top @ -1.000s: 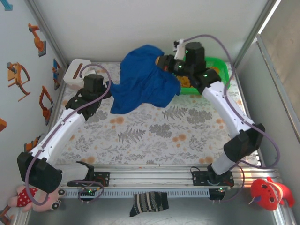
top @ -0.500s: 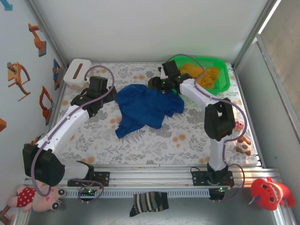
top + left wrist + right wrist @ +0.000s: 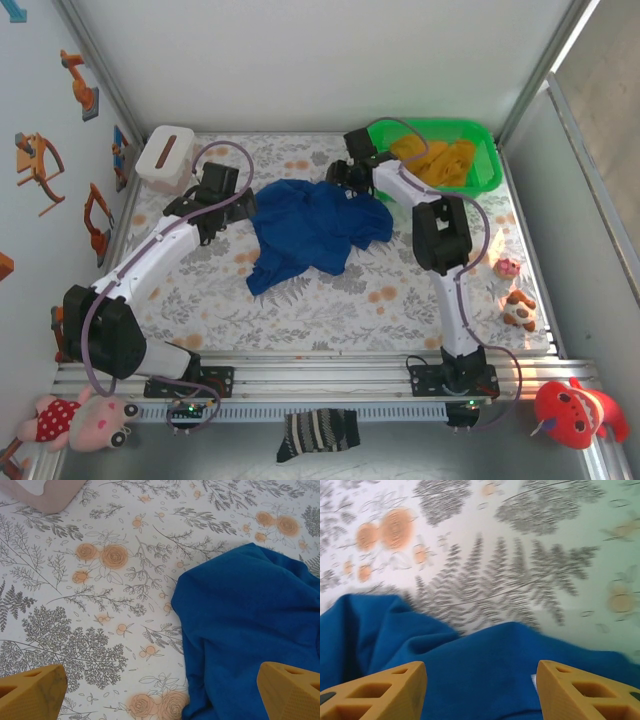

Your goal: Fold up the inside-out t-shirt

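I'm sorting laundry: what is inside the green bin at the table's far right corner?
The green bin holds a bunched yellow-orange garment. Anything under that garment is covered and cannot be seen.

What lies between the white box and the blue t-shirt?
In the top view, the open left gripper hangs over the floral cloth, between the white box and the inside-out t-shirt.

No legible writing in view
Nothing readable is showing on the inside-out t-shirt [image 3: 310, 225] or the floral-printed surface [image 3: 400, 290] carrying it.
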{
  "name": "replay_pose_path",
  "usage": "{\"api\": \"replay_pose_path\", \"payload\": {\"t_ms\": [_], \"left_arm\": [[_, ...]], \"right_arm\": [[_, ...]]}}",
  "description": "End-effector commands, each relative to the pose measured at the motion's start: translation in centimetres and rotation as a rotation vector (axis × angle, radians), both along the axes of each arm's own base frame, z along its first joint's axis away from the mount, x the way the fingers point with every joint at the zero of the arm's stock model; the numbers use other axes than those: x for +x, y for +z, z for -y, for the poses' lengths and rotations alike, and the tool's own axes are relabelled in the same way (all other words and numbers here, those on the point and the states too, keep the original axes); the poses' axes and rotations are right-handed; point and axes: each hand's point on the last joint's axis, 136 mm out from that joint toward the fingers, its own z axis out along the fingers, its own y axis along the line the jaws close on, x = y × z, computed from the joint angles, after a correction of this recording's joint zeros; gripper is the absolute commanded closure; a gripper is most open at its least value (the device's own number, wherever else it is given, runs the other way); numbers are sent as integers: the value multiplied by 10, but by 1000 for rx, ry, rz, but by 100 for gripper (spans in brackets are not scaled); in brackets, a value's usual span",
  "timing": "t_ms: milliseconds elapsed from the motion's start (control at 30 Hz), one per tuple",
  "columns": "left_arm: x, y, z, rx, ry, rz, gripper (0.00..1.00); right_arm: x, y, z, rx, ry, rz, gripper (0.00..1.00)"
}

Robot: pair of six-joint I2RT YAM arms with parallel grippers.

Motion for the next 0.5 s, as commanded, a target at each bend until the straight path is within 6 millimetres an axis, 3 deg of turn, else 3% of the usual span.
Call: {"api": "replay_pose_path", "payload": {"t_ms": [0,300,467], "left_arm": [[6,12,5,-19,-9,28,3],[5,9,6,-22,-11,22,3],[3,6,7,-20,-12,15,3]], "right_arm": [[24,23,52,-34,-138,43,41],[39,22,127,-40,-252,35,41],[49,15,152,-21,-305,30,41]]}}
